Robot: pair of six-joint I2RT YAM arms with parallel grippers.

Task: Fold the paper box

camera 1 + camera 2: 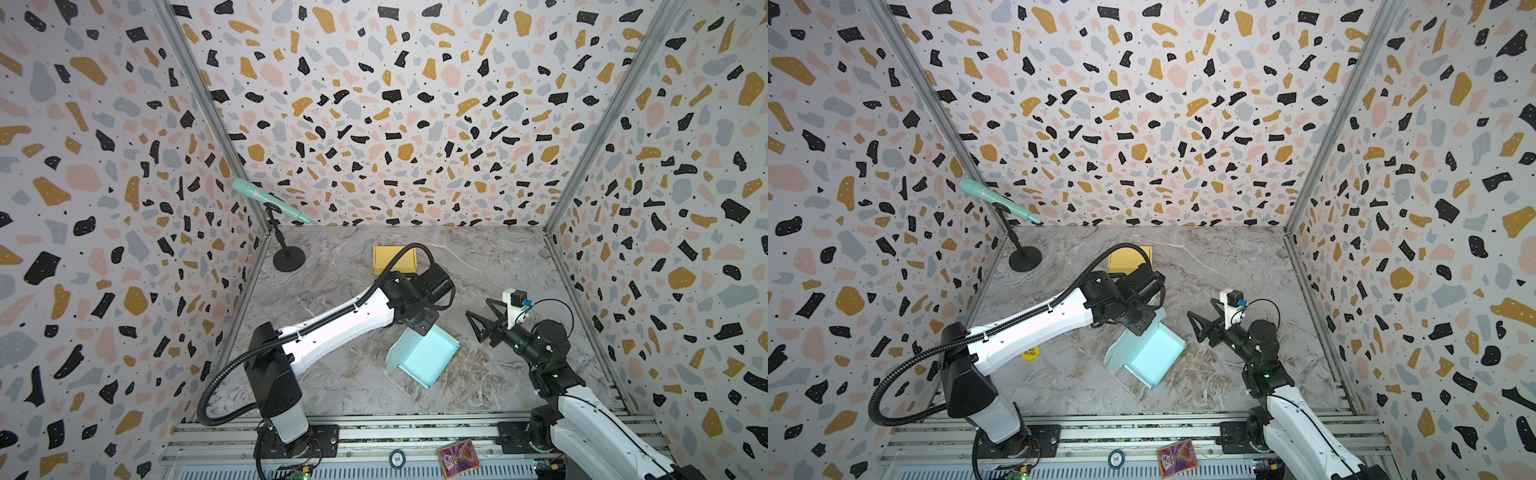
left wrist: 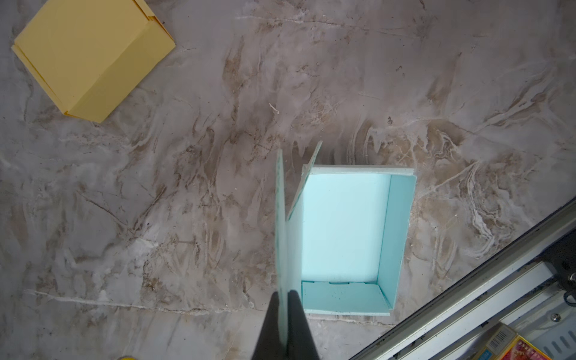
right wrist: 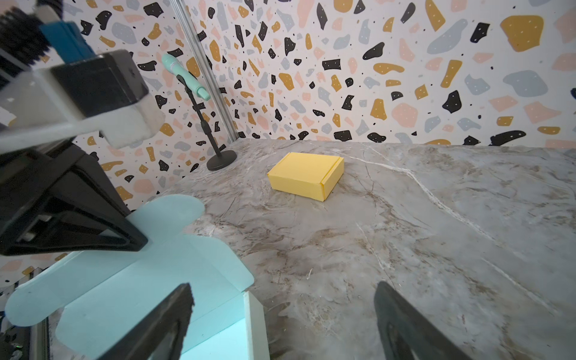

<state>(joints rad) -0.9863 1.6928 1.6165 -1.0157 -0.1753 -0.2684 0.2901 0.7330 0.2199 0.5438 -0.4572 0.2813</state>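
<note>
The paper box (image 1: 430,359) sits on the worktop (image 1: 498,266), low and a bit right of the middle in both top views. It is a pale blue tray with the open side up. Its lid (image 3: 149,265) stands up along the tray's left long side and is not folded over yet.

The left jaws are shut on the top edge of that lid, seen from the left wrist. The right jaws are wide open and hold nothing. They hang just beside the box, on its right.

We think the box is very light, thin card. It should bend with ease, and it could crease or tear if we pull hard. It may also slide on the smooth worktop. The lid's free edge looks like a good spot to hold. A push on a tray wall from the other side may keep it from sliding.

In a top view the tray's long side (image 1: 1170,365) runs from upper right down to lower left. The lid's round ears (image 3: 174,208) stick out at both ends.

A yellow box (image 1: 388,259), closed up, lies well apart toward the back.
</note>
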